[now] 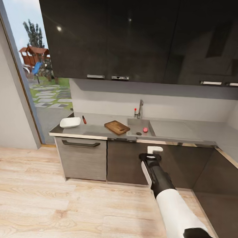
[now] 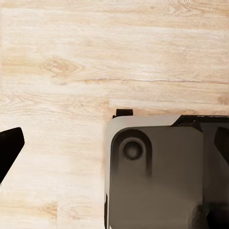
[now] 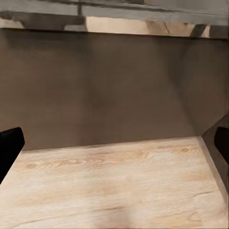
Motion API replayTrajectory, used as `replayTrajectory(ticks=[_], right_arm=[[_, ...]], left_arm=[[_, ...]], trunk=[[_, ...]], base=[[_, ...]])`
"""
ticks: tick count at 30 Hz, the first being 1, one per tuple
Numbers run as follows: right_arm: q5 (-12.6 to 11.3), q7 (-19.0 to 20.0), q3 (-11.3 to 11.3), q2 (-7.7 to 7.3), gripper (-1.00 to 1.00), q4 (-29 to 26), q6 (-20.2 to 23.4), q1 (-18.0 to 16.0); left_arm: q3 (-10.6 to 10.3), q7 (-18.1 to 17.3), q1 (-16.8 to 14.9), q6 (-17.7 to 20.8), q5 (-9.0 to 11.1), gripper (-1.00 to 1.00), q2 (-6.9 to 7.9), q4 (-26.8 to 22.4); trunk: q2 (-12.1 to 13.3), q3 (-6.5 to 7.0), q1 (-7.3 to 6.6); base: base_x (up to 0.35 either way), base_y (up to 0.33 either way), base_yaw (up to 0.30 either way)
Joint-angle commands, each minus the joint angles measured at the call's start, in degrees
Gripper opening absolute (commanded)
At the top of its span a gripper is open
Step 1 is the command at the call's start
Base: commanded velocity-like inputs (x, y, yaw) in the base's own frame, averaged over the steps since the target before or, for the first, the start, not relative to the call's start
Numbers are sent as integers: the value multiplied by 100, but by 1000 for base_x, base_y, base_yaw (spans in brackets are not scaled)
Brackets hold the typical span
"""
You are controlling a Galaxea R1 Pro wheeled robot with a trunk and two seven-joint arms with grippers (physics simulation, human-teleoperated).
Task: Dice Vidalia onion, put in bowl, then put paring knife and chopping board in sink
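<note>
The grey countertop (image 1: pixel 97 131) carries the white squarish bowl (image 1: pixel 70 122) at its left end, with the red-handled paring knife (image 1: pixel 84 120) lying just right of it. The brown chopping board (image 1: pixel 117 127) lies beside the sink (image 1: pixel 134 122). A small reddish onion (image 1: pixel 145 129) rests in the basin near the drain. My right gripper (image 1: pixel 154 149) hovers in front of the cabinet under the sink, below counter height; its fingers (image 3: pixel 9 145) stand wide apart and hold nothing. My left gripper (image 2: pixel 114 148) points down at the floor, open and empty.
A chrome faucet (image 1: pixel 139 109) with a red-tipped lever stands behind the sink. Dark upper cabinets (image 1: pixel 137 36) hang above. The counter turns a corner at the right (image 1: pixel 232 153). A glass door (image 1: pixel 40 87) is at the left. Light wood floor (image 1: pixel 58 206) lies between me and the cabinets.
</note>
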Motion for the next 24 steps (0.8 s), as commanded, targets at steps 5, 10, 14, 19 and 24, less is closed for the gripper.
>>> replayTrajectory(ticks=[5, 10, 14, 19, 24], right_arm=[[30, -80, -2, 1, 100, 743, 65, -698], [14, -57, -6, 1, 100, 848, 56, -794], [7, 148, -9, 1, 100, 874, 27, -811], [12, 259, -6, 1, 100, 890, 15, -813], [20, 279, -12, 1, 100, 888, 13, -813]], left_arm=[[3, -3, -4, -15, 16, 100, 0, 3], [3, -3, -8, -14, 15, 100, 0, 3], [3, -3, -4, -15, 16, 100, 0, 7], [3, -3, -7, -15, 14, 100, 0, 6], [3, -3, -4, -14, 14, 100, 0, 10]], trunk=[[-13, -15, 5], [-13, -15, 5], [-13, -15, 5], [-13, -15, 5], [-13, -15, 5]], base=[[204, 156, 0], [235, 188, 0], [240, 194, 0], [241, 194, 0], [256, 186, 0]])
